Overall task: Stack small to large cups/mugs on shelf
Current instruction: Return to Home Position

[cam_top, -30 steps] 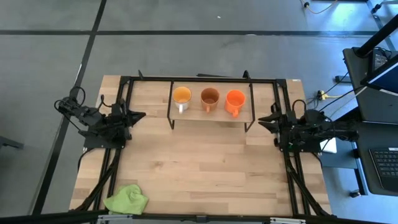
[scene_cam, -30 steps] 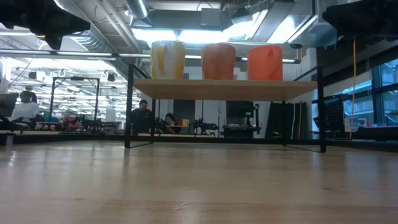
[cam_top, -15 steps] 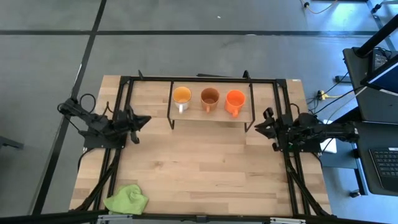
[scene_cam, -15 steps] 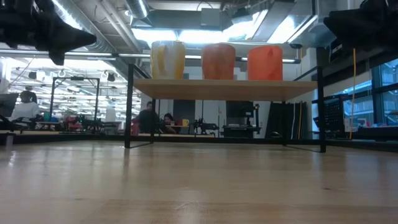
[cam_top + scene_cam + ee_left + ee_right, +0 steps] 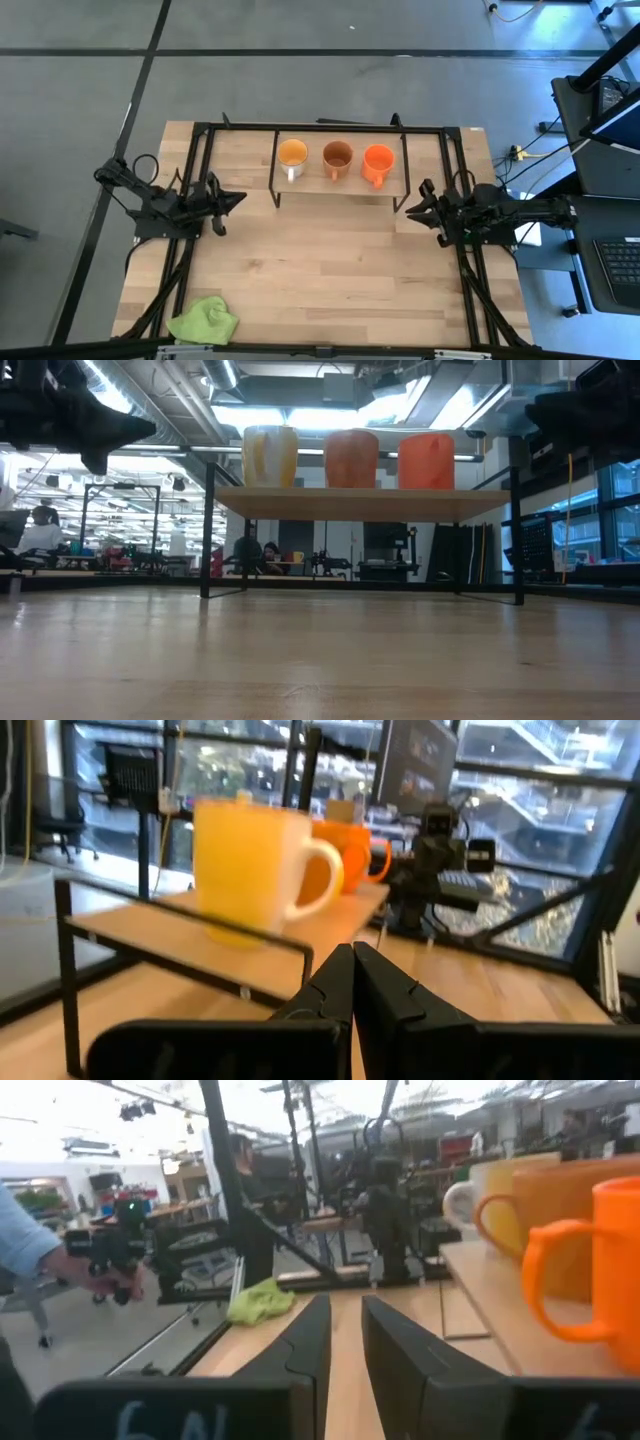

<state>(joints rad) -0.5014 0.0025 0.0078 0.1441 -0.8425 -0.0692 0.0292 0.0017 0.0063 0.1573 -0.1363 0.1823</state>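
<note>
Nearest to you, at the front left corner of the worktop (image 5: pixel 320 270), lies the green cloth (image 5: pixel 204 321), well apart from everything else. Further in, one arm is at each side. The left gripper (image 5: pixel 232 198) is near the left edge, with its fingers pressed together and nothing between them. The right gripper (image 5: pixel 412 200) is near the right edge, with a narrow gap between its fingers and also nothing in it. Both point inward, each near one front leg of the shelf (image 5: pixel 365 503). At the far side, on the shelf, three mugs stand upright in one row, side by side and not nested: the white mug (image 5: pixel 292 154) on the left, the brown mug (image 5: pixel 338 155) in the middle and the orange mug (image 5: pixel 378 163) on the right. The placing looks done, and I judge that only parking the arms is left. The risk is there. If you swing the right gripper inward or forward, it can catch the thin leg or the orange mug's handle, which points to the front. The light shelf can then shake and a mug can slide off. Whether the sizes really go small to large, I cannot tell.
</note>
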